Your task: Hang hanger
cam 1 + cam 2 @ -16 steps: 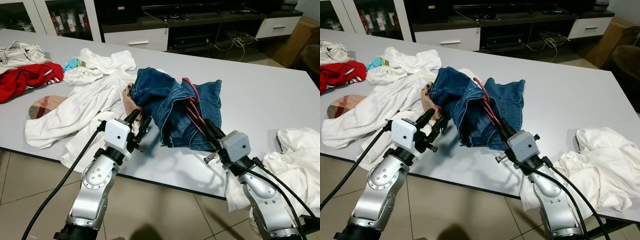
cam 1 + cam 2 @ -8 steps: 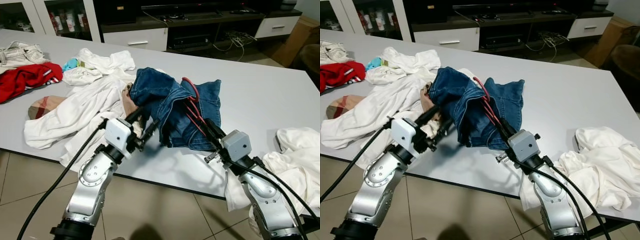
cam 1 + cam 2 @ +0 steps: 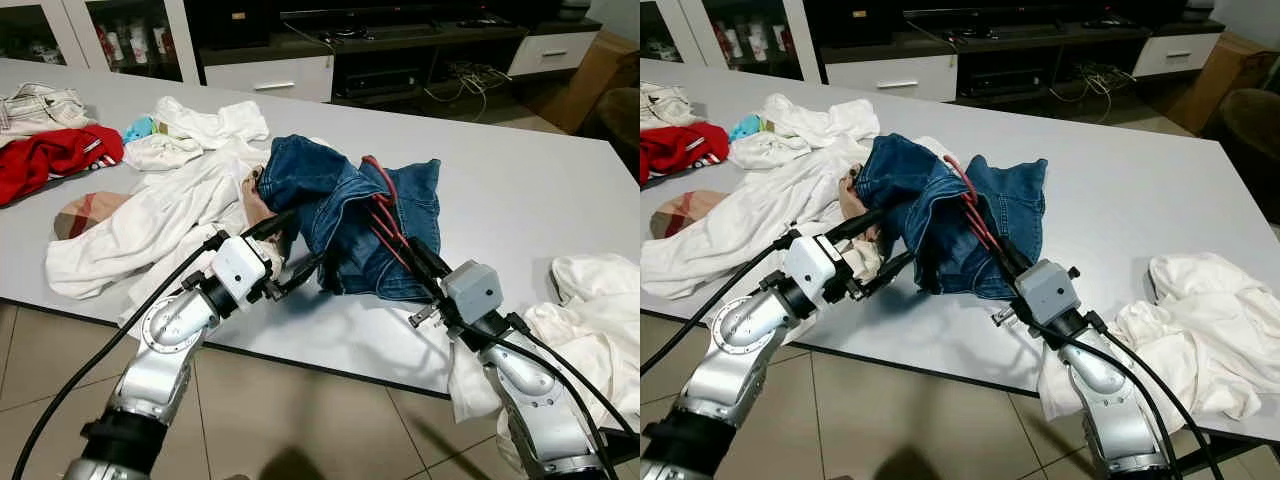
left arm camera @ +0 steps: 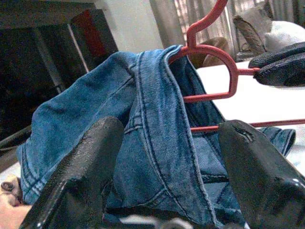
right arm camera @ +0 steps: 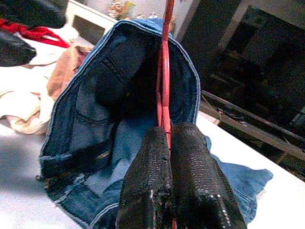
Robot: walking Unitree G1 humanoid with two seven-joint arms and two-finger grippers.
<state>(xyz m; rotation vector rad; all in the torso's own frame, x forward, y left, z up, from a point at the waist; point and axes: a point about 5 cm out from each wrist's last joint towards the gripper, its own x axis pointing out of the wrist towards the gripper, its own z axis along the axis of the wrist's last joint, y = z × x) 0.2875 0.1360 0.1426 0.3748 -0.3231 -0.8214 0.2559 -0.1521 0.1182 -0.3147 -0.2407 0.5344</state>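
The blue denim jeans (image 3: 340,215) are coarse woven cloth with raised stitched seams. The thin red hanger (image 4: 217,62) looks like smooth, slightly glossy plastic. The right gripper's black fingers (image 5: 190,176) have a rough, pebbled, faintly shiny surface. The pale grey counter (image 3: 530,190) is smooth and matt.

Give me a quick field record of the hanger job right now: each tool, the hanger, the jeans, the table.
right tool: shut on the red hanger
left tool: open, fingers either side of the jeans' folded edge
blue jeans: draped over the hanger, bunched, resting on the table
table: grey, also holds white garments and a red garment
hanger hook: sticks up above the denim
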